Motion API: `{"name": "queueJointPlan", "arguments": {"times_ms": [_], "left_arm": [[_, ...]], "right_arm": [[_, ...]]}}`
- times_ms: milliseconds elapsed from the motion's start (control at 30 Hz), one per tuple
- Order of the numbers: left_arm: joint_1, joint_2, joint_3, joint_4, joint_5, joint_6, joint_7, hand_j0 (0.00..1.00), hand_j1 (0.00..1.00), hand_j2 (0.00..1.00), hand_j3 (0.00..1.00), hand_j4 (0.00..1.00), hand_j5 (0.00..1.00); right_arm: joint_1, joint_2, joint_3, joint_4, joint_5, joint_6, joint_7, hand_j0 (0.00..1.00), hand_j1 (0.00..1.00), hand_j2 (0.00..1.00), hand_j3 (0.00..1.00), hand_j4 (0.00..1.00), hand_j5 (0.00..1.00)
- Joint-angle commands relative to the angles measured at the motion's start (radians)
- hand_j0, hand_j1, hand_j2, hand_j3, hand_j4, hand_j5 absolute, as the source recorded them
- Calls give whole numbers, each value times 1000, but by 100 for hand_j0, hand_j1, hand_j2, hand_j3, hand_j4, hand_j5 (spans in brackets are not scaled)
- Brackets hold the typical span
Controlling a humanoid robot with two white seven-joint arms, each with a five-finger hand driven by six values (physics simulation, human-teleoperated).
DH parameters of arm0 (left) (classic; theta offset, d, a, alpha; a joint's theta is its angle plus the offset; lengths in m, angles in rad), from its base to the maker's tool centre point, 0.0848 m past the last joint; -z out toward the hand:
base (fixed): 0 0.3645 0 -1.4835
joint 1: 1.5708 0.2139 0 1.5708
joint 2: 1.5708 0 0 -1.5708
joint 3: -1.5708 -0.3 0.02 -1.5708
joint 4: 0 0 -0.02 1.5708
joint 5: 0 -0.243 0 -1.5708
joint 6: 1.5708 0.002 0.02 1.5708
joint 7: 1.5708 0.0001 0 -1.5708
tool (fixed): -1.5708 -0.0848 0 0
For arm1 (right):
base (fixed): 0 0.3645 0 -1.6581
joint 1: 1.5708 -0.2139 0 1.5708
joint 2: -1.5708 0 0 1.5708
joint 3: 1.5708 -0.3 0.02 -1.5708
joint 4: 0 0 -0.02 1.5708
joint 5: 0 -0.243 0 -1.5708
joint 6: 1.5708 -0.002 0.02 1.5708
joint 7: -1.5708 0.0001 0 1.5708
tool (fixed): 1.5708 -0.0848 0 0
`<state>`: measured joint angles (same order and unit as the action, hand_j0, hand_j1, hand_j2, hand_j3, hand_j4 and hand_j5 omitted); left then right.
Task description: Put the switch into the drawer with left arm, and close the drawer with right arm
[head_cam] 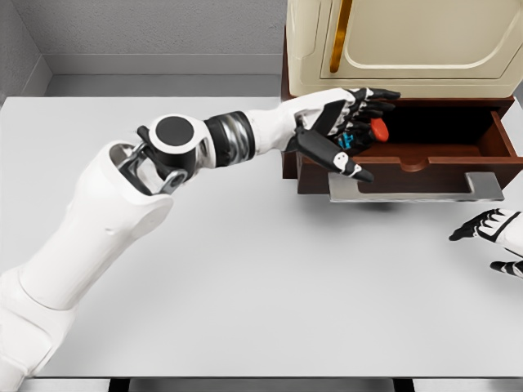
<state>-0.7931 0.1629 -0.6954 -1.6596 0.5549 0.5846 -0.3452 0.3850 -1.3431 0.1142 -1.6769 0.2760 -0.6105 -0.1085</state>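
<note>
My left arm reaches across the table from the lower left, and its hand hovers over the left end of the open brown drawer. The fingers and thumb are spread wide. The switch, a small dark device with a red end and a blue end, shows between thumb and fingers, inside the drawer's cavity. The hand partly hides it, so I cannot tell whether they touch. My right hand rests on the table at the right edge, fingers relaxed, below the drawer.
The drawer sticks out from a dark wooden cabinet with a cream appliance on top. A grey handle juts from the drawer front over the white table.
</note>
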Motion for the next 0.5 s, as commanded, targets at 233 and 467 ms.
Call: {"name": "queueJointPlan", "arguments": {"times_ms": [233,467], "left_arm": [[6,0,8,-141,-36,-12,-6,100,100,100,100,100,100],[3,-26,1,-111,-49,-11,-3,100,100,100,100,100,100]], "right_arm": [[0,-5,-1,5,-8,0,0,78,78,78,78,78,78],[0,-5,-1,5,-8,0,0,78,78,78,78,78,78]]}}
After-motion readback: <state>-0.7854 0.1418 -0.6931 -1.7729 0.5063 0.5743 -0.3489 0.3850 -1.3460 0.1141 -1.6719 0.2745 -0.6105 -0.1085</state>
